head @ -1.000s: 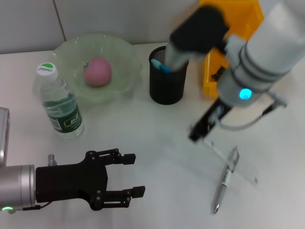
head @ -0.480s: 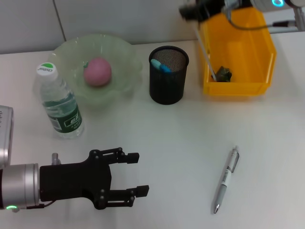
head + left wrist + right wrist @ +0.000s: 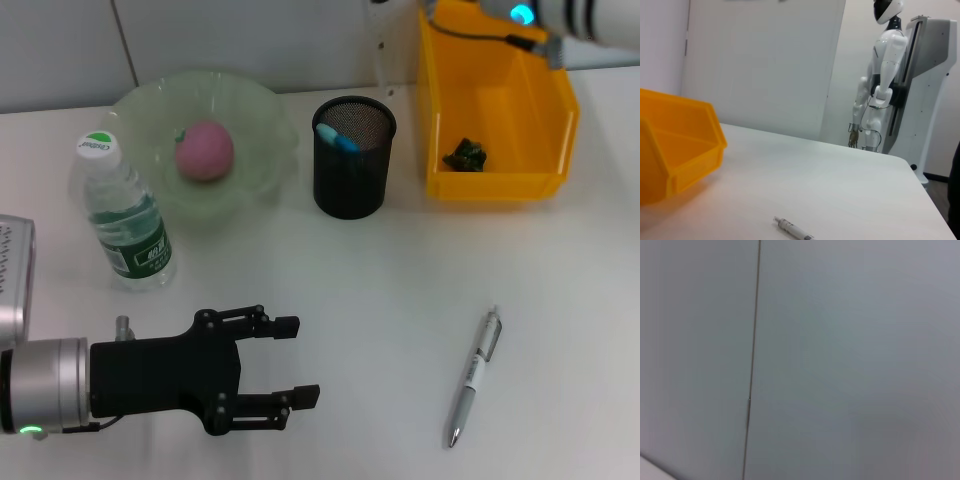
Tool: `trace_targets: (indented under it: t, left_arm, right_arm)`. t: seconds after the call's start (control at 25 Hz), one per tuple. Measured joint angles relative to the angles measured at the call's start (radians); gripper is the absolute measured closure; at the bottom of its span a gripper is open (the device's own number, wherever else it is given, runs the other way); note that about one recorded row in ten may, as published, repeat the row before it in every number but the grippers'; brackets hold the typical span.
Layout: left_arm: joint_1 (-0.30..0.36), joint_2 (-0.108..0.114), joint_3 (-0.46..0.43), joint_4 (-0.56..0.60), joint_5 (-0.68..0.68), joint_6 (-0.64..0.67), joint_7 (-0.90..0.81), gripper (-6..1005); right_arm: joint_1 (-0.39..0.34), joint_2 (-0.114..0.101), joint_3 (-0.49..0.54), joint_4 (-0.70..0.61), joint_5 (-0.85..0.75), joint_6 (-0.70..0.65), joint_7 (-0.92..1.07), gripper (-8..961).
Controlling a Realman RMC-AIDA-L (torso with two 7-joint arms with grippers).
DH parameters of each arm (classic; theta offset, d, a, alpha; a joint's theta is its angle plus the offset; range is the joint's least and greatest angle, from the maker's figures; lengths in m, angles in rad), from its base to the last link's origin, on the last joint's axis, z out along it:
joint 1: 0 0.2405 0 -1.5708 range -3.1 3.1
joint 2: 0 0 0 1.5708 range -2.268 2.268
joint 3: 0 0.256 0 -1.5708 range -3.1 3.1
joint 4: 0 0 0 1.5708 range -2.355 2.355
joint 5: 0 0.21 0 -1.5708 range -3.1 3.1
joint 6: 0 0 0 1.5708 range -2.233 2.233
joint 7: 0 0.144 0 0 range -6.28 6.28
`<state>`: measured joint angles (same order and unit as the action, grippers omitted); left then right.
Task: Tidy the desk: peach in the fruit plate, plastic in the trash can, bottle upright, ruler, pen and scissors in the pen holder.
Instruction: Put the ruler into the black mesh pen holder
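- On the water bottle's cap (image 3: 96, 146) you can see a green logo with small dark lettering, too small to read.
- The bottle's label (image 3: 140, 250) is a green band with pale print; you cannot make out any word on it either.
- The pen (image 3: 472, 377), the orange bin (image 3: 545, 100) and the mesh pen holder (image 3: 352, 180) carry no lettering you can read.
- The white humanoid robot (image 3: 880, 80) in the left wrist view shows no readable marking.
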<state>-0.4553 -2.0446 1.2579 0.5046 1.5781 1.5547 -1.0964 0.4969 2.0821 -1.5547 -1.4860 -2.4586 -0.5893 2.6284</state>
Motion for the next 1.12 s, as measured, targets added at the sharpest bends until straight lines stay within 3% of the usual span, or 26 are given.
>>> trace_targets:
  t: [0.36,0.64,1.12]
  left_arm:
    - [-0.005,-0.002,0.0,0.0,0.003,-0.004,0.0,226]
    - [-0.008,-0.002,0.0,0.0,0.003,-0.004,0.0,226]
    - [-0.007,0.001,0.0,0.0,0.001,0.0,-0.001,226]
  right_arm:
    - [-0.031,0.003,-0.147,0.095,0.04,0.256,0.005,571]
    - [-0.043,0.002,-0.16,0.117,0.124,0.283,0.007,571]
    - [-0.042,0.001,-0.185,0.21,0.129,0.362,0.007,570]
